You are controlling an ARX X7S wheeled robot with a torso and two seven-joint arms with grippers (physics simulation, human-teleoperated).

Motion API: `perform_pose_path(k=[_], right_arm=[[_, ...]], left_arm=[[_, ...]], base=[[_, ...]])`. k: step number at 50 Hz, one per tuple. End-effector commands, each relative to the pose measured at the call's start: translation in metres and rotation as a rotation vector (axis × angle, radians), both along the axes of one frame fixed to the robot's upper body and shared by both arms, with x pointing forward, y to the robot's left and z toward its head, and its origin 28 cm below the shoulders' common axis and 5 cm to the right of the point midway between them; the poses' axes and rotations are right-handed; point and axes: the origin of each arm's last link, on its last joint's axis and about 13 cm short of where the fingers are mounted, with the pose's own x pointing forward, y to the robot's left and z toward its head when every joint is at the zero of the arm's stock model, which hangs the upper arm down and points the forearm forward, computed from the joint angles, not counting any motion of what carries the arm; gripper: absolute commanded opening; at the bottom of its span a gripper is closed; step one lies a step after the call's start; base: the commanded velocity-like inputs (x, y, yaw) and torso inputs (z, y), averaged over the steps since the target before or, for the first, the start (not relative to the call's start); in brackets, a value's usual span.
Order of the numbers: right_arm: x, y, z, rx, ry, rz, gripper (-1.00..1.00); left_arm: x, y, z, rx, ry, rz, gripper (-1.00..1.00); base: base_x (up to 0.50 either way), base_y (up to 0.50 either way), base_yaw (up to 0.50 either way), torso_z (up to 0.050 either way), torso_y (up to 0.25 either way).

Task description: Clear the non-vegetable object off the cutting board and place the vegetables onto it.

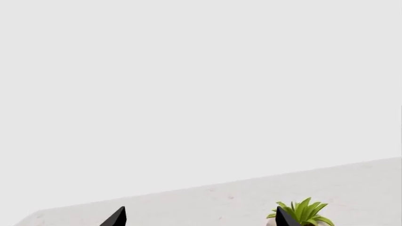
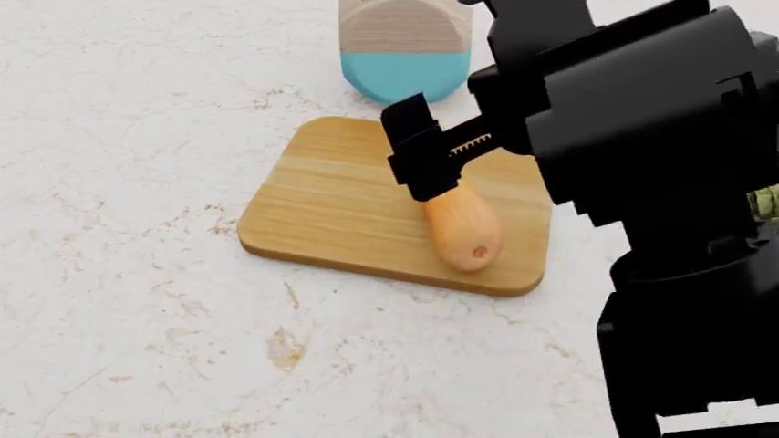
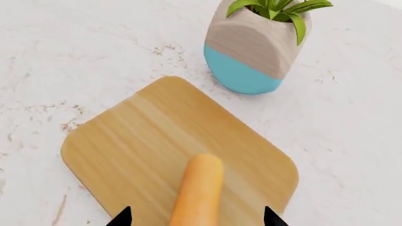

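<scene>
Black blocky arm (image 2: 658, 119), toothed gripper (image 2: 444, 155) — matte

Head view looks steeply down on the counter (image 2: 122, 274) and board (image 2: 328, 210). Right wrist view looks down close over the same board (image 3: 138, 141) and pot (image 3: 251, 52). Left wrist view faces outward along the counter (image 1: 351, 188), sharing the plant (image 1: 304, 212).

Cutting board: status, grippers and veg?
Right gripper open, straddling butternut squash lying on cutting board. Left gripper open, empty, off to the side. Garlic not in view. Planter stands just beyond board.
</scene>
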Motion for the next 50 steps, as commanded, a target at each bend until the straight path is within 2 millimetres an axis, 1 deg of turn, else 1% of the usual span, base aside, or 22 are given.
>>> perform_pose_path(k=[1, 6, 15, 19, 24, 27, 31, 38, 50], right_arm=[[-0.036, 0.009, 0.006, -0.015, -0.023, 0.089, 1.00], [-0.050, 0.015, 0.012, -0.012, -0.035, 0.129, 1.00], [-0.074, 0.029, 0.009, -0.021, -0.031, 0.217, 1.00], [-0.081, 0.037, 0.010, -0.013, -0.029, 0.258, 1.00], [-0.084, 0.051, 0.009, -0.013, -0.027, 0.318, 1.00], [-0.084, 0.059, 0.007, -0.020, -0.018, 0.356, 1.00], [-0.086, 0.070, 0.005, -0.017, -0.013, 0.401, 1.00], [-0.084, 0.087, 0.004, 0.008, -0.010, 0.468, 1.00], [-0.091, 0.109, -0.002, 0.072, 0.003, 0.559, 1.00]], left_arm=[[0.001, -0.003, 0.000, 0.001, -0.002, -0.005, 1.00], [0.000, -0.003, 0.001, 0.000, -0.005, -0.006, 1.00], [-0.002, -0.001, 0.002, 0.001, -0.006, -0.007, 1.00], [-0.004, 0.000, 0.004, 0.002, -0.009, -0.009, 1.00], [-0.004, -0.001, 0.002, 0.002, -0.006, -0.008, 1.00], [-0.005, 0.002, 0.004, 0.002, -0.006, -0.002, 1.00], [-0.003, 0.002, 0.002, -0.001, -0.003, 0.000, 1.00], [-0.004, 0.006, 0.002, -0.003, -0.003, 0.006, 1.00], [-0.003, 0.007, 0.001, -0.007, -0.003, 0.011, 1.00]], base=[[0.00, 0.00, 0.00, 0.000, 0.000], [0.00, 0.00, 0.00, 0.000, 0.000], [0.00, 0.00, 0.00, 0.000, 0.000], [0.00, 0.00, 0.00, 0.000, 0.000], [0.00, 0.00, 0.00, 0.000, 0.000], [0.00, 0.00, 0.00, 0.000, 0.000], [0.00, 0.00, 0.00, 0.000, 0.000], [0.00, 0.00, 0.00, 0.000, 0.000], [0.00, 0.00, 0.00, 0.000, 0.000]])
